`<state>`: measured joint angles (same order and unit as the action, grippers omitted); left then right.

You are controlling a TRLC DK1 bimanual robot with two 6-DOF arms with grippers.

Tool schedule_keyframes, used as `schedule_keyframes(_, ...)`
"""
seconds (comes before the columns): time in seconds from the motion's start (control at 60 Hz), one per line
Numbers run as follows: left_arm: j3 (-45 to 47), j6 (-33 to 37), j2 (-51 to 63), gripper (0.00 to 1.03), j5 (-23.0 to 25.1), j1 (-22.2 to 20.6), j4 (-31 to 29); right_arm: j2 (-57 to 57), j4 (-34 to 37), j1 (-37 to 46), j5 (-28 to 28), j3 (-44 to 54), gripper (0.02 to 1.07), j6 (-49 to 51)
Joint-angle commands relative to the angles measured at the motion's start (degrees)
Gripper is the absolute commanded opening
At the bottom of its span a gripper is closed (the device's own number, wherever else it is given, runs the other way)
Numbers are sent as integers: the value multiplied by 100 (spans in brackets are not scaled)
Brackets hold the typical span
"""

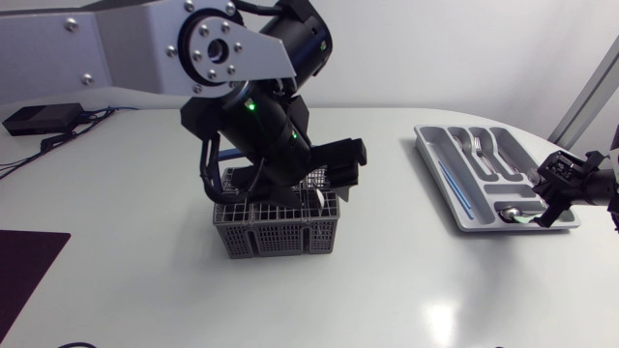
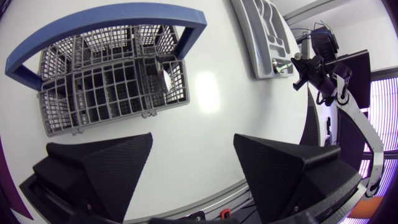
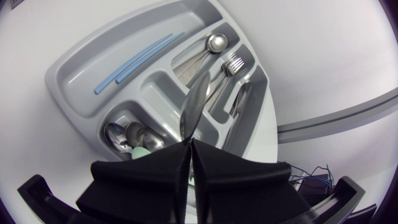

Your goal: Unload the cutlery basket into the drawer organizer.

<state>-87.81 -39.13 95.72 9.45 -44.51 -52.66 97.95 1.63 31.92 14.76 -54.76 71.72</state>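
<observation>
Our left arm [image 1: 261,126] hangs over the cutlery basket [image 1: 280,232] and covers its far side from above. The left jaws stand wide apart with the basket ahead of them. The basket's blue handle [image 2: 106,22] arches along its length, and the partitions [image 2: 93,93] leave only narrow cells to enter. Between the basket and the drawer organizer [image 1: 435,159] lies a broad stretch of white desk [image 1: 387,280], room for us to pass. At the organizer's near end the right jaws, pinched on a spoon [image 3: 194,102], hang over the small cross compartment. Dividers [image 3: 163,73] and laid cutlery crowd the long slots; the widest holds two blue sticks [image 3: 134,59].
</observation>
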Motion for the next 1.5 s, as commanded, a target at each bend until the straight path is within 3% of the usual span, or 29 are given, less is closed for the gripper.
schedule_keyframes(0.0,-157,-270,175,91,-84,-75,-51,286,-207,51,-132,-131,10,290)
schedule_keyframes(0.15,-184,-437,245,91,-198,-84,-25,558,-550,60,-510,-122,38,404)
schedule_keyframes(0.267,-201,-551,280,91,-418,-40,37,646,-822,7,-712,-43,51,430)
schedule_keyframes(0.483,-184,-736,272,91,-770,83,142,576,-796,-37,-835,-43,87,386)
schedule_keyframes(0.633,-175,-771,272,91,-963,153,169,207,-664,-125,-835,133,101,281)
schedule_keyframes(0.833,-61,-534,298,91,-1042,224,362,-822,-435,-503,-800,651,102,0)
schedule_keyframes(1.067,45,-200,307,91,-1042,312,406,-2070,312,-1215,-817,1134,102,-449)
schedule_keyframes(1.483,370,231,201,91,-1042,355,450,-3291,1665,-2533,-835,1363,102,-1618)
